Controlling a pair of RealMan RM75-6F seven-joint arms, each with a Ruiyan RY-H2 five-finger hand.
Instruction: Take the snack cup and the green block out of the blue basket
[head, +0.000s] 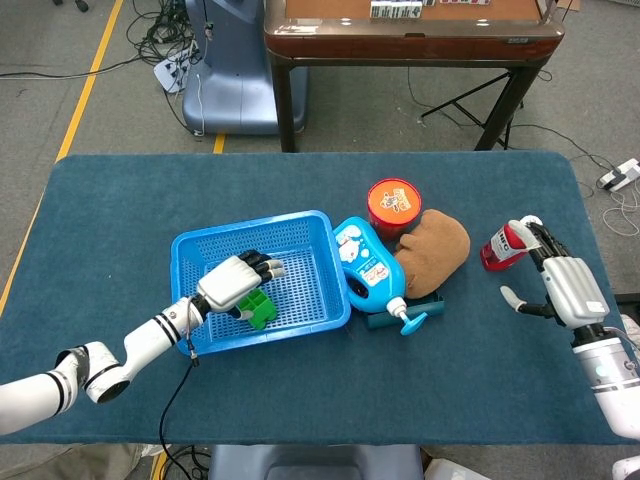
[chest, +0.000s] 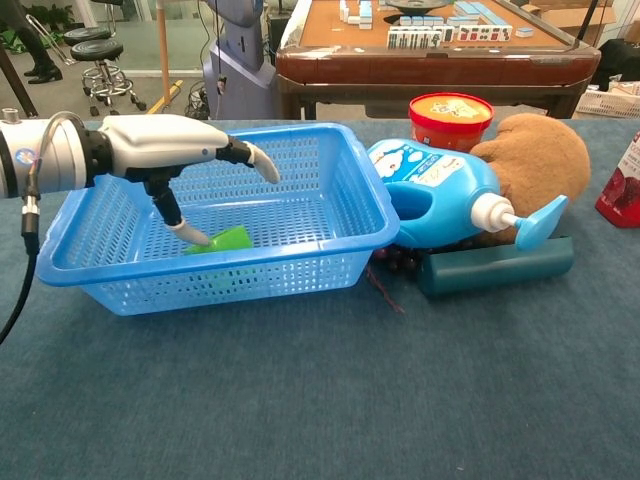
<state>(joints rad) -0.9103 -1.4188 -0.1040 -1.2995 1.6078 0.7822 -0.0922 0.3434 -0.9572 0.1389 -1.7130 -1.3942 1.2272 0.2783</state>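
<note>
The blue basket (head: 250, 225) (chest: 230, 138) sits left of the table's middle with the green block (head: 261, 311) (chest: 228, 239) lying on its floor. My left hand (head: 238, 283) (chest: 160, 145) reaches into the basket above the block. Its fingers are spread and the thumb tip touches the block's left end, but nothing is gripped. A red snack cup (head: 497, 250) (chest: 622, 185) stands on the cloth at the far right, outside the basket. My right hand (head: 565, 285) hovers just right of it with fingers apart, holding nothing.
A blue detergent bottle (head: 365, 262) (chest: 440, 195) lies against the basket's right wall on a dark teal box (chest: 495, 268). Behind it are a brown plush (head: 440, 245) (chest: 540, 150) and a red tub with an orange lid (head: 393, 203) (chest: 450, 115). A wooden table (head: 410, 25) stands beyond.
</note>
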